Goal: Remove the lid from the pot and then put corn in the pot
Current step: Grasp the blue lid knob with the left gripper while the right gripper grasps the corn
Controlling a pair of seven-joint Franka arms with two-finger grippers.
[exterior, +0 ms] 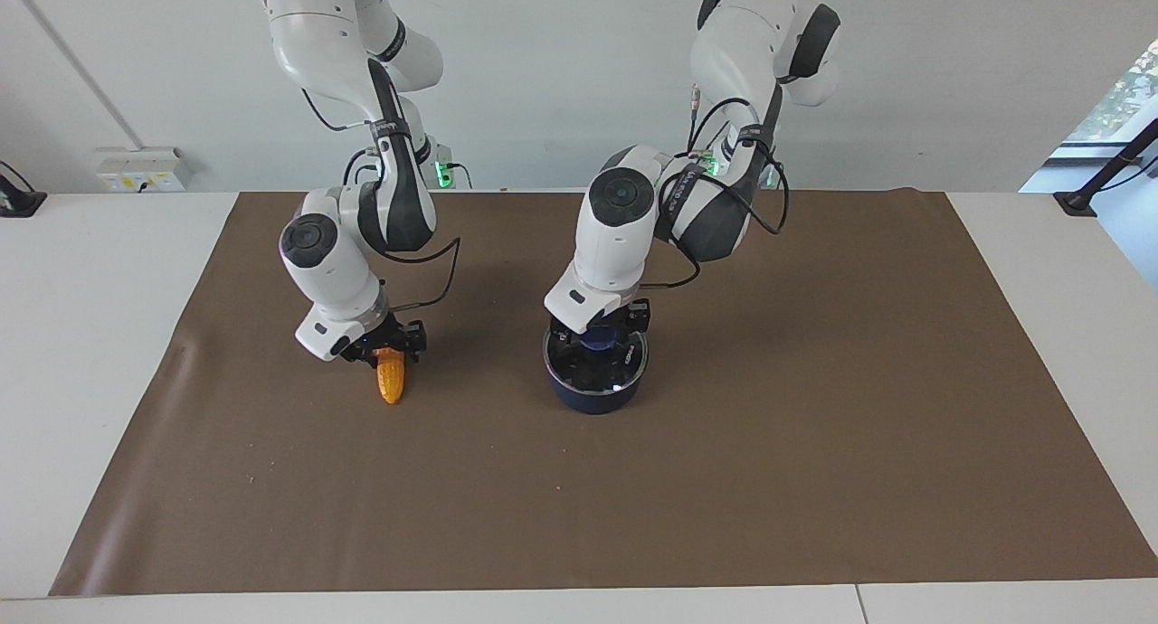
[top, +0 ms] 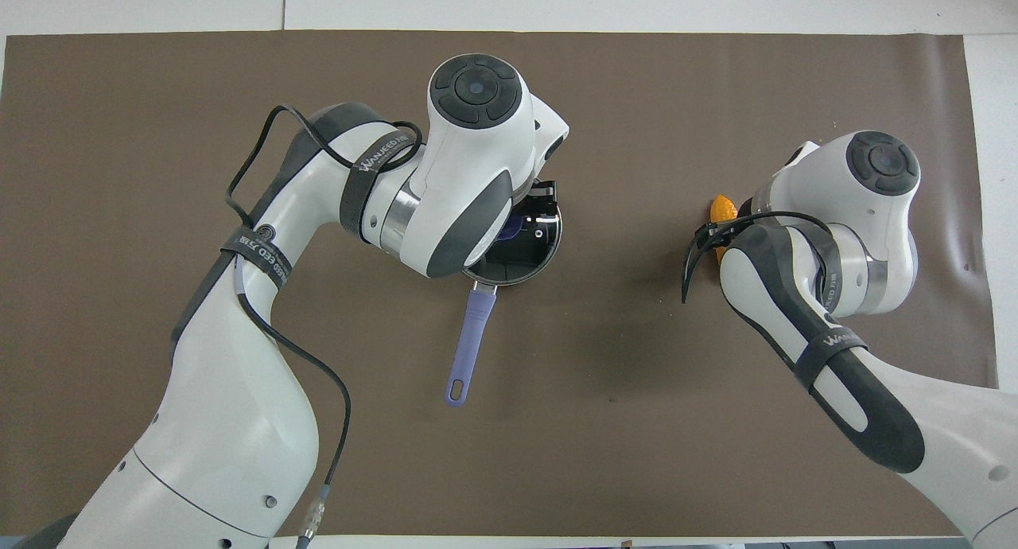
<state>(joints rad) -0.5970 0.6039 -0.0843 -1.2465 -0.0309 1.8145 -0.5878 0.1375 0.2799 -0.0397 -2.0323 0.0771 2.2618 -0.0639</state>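
The dark navy pot (exterior: 594, 395) stands mid-table with the glass lid (exterior: 624, 368) on it; its light blue handle (top: 469, 342) points toward the robots. My left gripper (exterior: 600, 333) is down on the lid's blue knob (exterior: 599, 339), and its wrist hides most of the lid from above (top: 534, 251). The orange-yellow corn (exterior: 391, 382) lies on the mat toward the right arm's end. My right gripper (exterior: 387, 350) is low over the corn's middle, open, with a finger on each side. In the overhead view only the corn's tip (top: 722, 208) shows.
A brown mat (exterior: 814, 443) covers the white table (exterior: 90, 335). Nothing else lies on the mat. Wall sockets (exterior: 140, 167) sit at the table's edge by the right arm's base.
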